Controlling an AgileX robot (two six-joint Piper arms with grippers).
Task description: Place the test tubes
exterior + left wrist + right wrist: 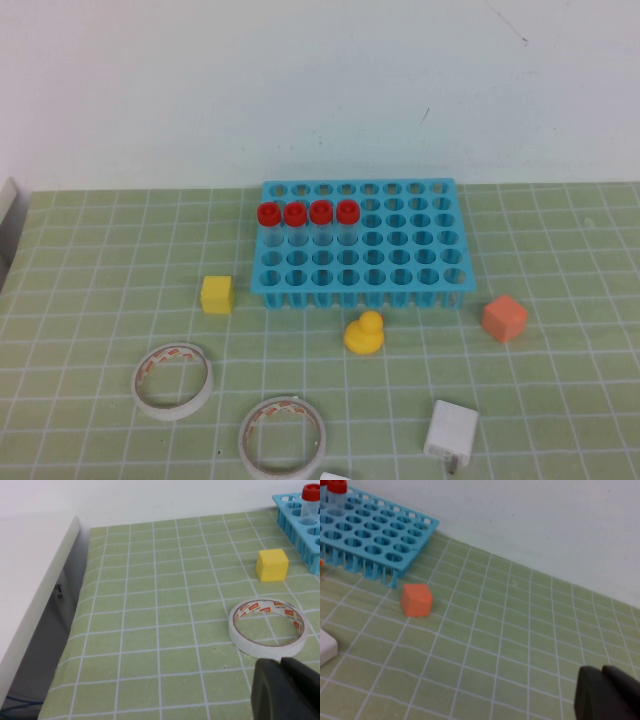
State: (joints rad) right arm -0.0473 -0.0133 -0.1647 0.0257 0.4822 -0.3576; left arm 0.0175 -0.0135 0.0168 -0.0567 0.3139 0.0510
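A blue test tube rack (365, 245) stands at the middle back of the green gridded mat. Several red-capped test tubes (307, 222) stand upright in a row in its left part. Neither arm shows in the high view. In the left wrist view my left gripper (281, 672) is shut and empty, low over the mat beside a tape roll (266, 626), with the rack's corner (299, 522) and one tube (310, 501) far off. My right gripper (601, 677) is shut and empty over bare mat, well away from the rack (372, 532).
A yellow cube (217, 294) lies left of the rack, an orange cube (504, 318) right of it, and a yellow duck (365, 333) in front. Two tape rolls (173, 380) (282, 437) and a white charger (451, 431) lie near the front. A white ledge (35, 575) borders the mat's left side.
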